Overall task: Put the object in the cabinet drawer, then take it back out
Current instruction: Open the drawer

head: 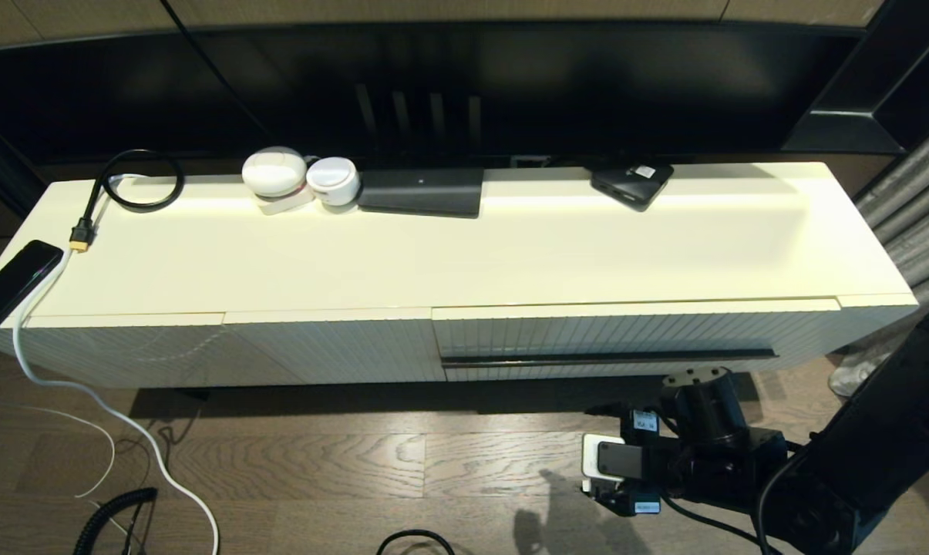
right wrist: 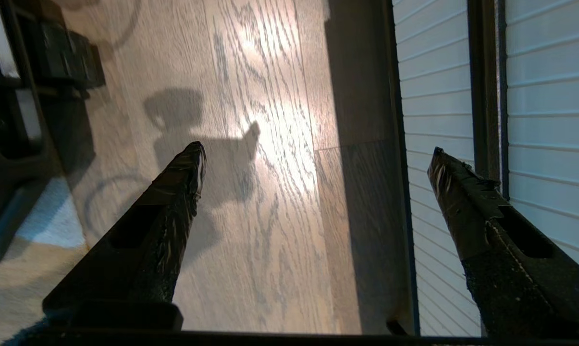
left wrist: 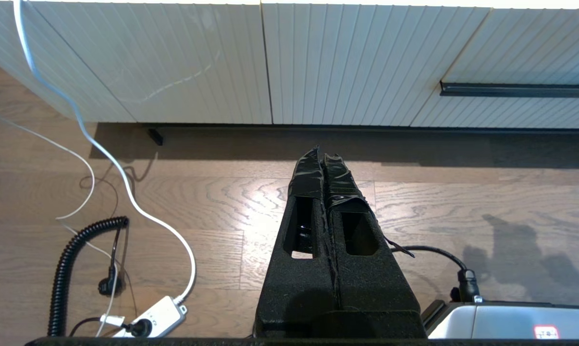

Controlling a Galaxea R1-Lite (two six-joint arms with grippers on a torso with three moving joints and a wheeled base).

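Note:
The cabinet drawer [head: 634, 333] is closed in the right half of the cream cabinet, its black bar handle [head: 609, 357] running across the fluted front. My right arm [head: 703, 432] hangs low in front of it, just under the handle. The right gripper [right wrist: 315, 151] is open and empty, pointing at the floor; one finger [right wrist: 462, 202] lies close to the drawer front [right wrist: 433, 96] beside the handle [right wrist: 481, 86]. My left gripper [left wrist: 320, 154] is shut and empty above the floor, left of the drawer's handle [left wrist: 515, 89]. I cannot tell which object the task means.
On the cabinet top [head: 510, 247] lie two white round items [head: 275, 173], a flat black box [head: 422, 191], a small black device [head: 632, 182] and a phone [head: 13, 284] at the left edge. White and black cables [left wrist: 126, 192] trail over the wooden floor.

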